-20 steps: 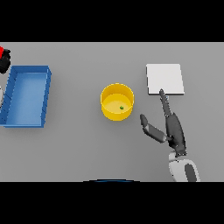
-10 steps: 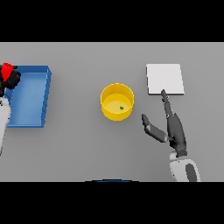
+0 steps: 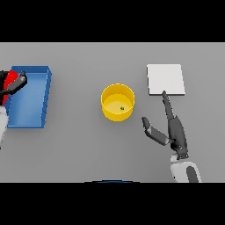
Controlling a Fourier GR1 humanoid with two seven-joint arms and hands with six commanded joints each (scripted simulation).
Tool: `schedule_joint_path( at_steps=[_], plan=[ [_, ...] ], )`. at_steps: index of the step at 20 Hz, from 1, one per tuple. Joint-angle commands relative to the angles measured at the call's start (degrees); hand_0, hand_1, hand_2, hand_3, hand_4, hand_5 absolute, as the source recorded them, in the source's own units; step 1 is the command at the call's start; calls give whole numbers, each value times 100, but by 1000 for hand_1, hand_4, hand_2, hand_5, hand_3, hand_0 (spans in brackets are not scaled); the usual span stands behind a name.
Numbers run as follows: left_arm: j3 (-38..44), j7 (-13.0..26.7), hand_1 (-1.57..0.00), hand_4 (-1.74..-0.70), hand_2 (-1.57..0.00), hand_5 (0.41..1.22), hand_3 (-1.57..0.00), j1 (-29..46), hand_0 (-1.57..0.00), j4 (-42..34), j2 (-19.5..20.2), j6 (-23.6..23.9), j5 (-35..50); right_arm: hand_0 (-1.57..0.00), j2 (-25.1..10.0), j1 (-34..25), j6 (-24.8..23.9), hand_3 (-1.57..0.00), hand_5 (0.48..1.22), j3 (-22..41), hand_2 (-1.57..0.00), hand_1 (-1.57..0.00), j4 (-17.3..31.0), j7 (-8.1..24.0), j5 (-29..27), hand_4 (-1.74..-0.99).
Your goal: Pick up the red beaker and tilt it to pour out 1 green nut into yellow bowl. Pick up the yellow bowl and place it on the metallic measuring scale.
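Red beaker (image 3: 9,80) at far left edge, gripped in curled fingers of left hand (image 3: 16,83) over blue tray (image 3: 37,97); yellow bowl (image 3: 117,102) mid-table holding one green nut (image 3: 122,108); right hand (image 3: 172,130), fingers straight and thumb spread, between bowl and metallic scale (image 3: 165,79).

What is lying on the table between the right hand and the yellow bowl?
Nothing. In the head view, the stretch of grey table between the open right hand and the yellow bowl is bare. The thumb points toward the bowl without touching it.
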Motion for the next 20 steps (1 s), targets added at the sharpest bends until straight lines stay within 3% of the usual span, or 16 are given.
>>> schedule_joint_path(
  at_steps=[1,4,7,10,14,18,20],
  plan=[
    [-84,-46,-407,-857,-417,657,-393,-59,-494,68,21,-57,-83,1,-9,41,17,1,639,22,1,1,-43,8,14,-1009],
    [-123,-168,-208,-810,-213,657,-201,-151,-252,223,27,-171,-75,1,-15,-37,48,1,639,11,1,1,-6,131,-1,-1012],
    [-80,-423,-106,-790,-109,649,-102,-186,-129,415,14,-78,-82,1,-11,-159,26,1,640,62,1,1,-64,409,123,-1021],
    [-111,-539,-54,-763,-55,657,-52,-154,-65,287,23,24,-154,1,-371,-453,425,1,669,180,1,1,50,563,282,-1005],
    [-142,-573,-21,-743,-22,664,-21,-263,-26,308,-58,16,-123,1,-1289,-1280,1193,1,677,540,1,1,270,870,986,-1094],
    [-158,-538,-8,-733,-8,680,-8,-187,-10,212,-10,29,-155,1,-1762,-2148,1745,1,677,1107,1,1,674,825,1728,-1192],
    [-143,-570,-5,-737,-5,689,-5,-155,-6,194,-27,13,-103,1,-1932,-2517,1942,1,674,1320,1,1,897,639,1966,-1207]
  ],
)
